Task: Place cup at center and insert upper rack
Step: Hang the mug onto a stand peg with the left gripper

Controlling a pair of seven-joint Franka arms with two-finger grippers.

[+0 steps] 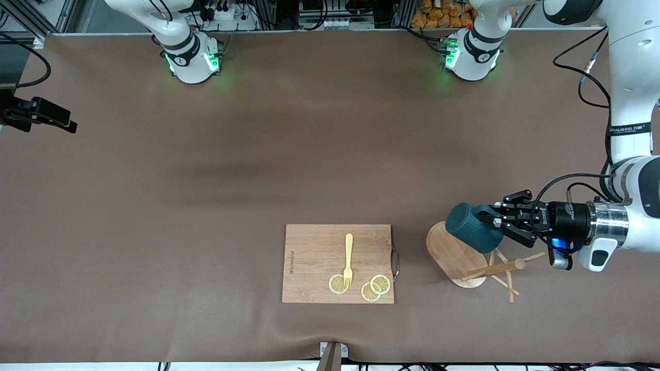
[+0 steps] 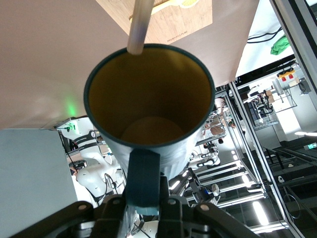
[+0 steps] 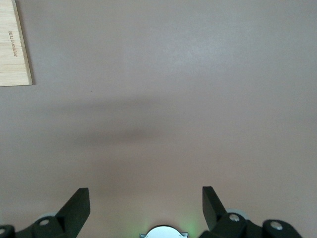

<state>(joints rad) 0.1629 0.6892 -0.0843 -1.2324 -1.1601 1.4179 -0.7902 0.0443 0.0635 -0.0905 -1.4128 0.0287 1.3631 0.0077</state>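
The dark teal ribbed cup [image 1: 472, 226] hangs on its side in the air over the oval base [image 1: 447, 253] of the light wooden mug tree. My left gripper [image 1: 496, 221] is shut on the cup's loop handle [image 2: 143, 173]. In the left wrist view I look into its yellowish-tan inside [image 2: 148, 99], and a pale dowel [image 2: 138, 25] reaches its rim. The tree looks tipped, its post [image 1: 495, 269] pointing toward the left arm's end, with thin pegs [image 1: 509, 286] near the rounded top. My right gripper [image 3: 143, 191] is open and empty above bare table, at the left edge of the front view.
A rectangular wooden cutting board [image 1: 309, 257] lies near the front edge at mid-table, with a yellow fork [image 1: 348, 257] and three lemon slices [image 1: 380, 284] on it. Its corner shows in the right wrist view [image 3: 12, 44]. Brown mat [image 1: 258, 154] covers the table.
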